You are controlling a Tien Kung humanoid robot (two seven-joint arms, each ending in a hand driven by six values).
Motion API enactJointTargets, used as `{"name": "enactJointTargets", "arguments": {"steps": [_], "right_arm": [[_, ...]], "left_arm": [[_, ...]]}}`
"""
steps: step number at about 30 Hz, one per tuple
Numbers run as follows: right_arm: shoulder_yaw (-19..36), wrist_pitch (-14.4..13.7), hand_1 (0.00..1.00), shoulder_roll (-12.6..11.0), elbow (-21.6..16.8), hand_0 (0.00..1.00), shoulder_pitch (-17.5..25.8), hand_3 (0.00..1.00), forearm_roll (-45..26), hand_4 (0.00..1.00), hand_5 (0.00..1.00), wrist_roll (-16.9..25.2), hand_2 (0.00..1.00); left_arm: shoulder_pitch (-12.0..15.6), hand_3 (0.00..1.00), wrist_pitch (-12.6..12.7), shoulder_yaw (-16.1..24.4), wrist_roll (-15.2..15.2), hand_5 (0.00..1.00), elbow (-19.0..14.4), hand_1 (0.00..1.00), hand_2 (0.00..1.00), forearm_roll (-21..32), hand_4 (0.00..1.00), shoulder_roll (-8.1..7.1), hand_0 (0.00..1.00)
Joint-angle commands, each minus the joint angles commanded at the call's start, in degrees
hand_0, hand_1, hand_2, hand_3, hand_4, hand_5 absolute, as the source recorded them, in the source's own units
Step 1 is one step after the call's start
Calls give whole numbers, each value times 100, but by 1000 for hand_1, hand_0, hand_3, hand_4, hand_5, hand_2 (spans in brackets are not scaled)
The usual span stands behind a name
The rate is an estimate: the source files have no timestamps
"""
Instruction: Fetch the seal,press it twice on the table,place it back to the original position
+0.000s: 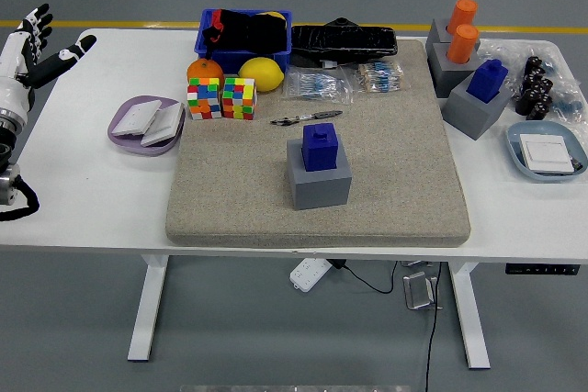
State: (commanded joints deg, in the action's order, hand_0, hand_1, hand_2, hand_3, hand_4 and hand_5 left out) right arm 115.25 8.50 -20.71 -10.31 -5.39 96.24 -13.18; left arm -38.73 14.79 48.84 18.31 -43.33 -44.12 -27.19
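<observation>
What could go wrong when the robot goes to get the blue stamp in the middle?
The left hand is open at the far left, so it must reach past the purple dish and the puzzle cubes and could bump them. The blue stamp sits in a gray block; lifting might drag the block along. A pen lies right behind it.
</observation>
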Motion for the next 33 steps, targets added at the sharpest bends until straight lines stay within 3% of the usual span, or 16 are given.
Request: {"name": "enactJointTargets", "arguments": {"steps": [33], "right_arm": [[-110,-8,721,-63,0,789,-55,662,-146,803,492,9,726]], "left_arm": [[-27,997,-9,34,3,382,-44,998,998,-2,998,1,988]]}}
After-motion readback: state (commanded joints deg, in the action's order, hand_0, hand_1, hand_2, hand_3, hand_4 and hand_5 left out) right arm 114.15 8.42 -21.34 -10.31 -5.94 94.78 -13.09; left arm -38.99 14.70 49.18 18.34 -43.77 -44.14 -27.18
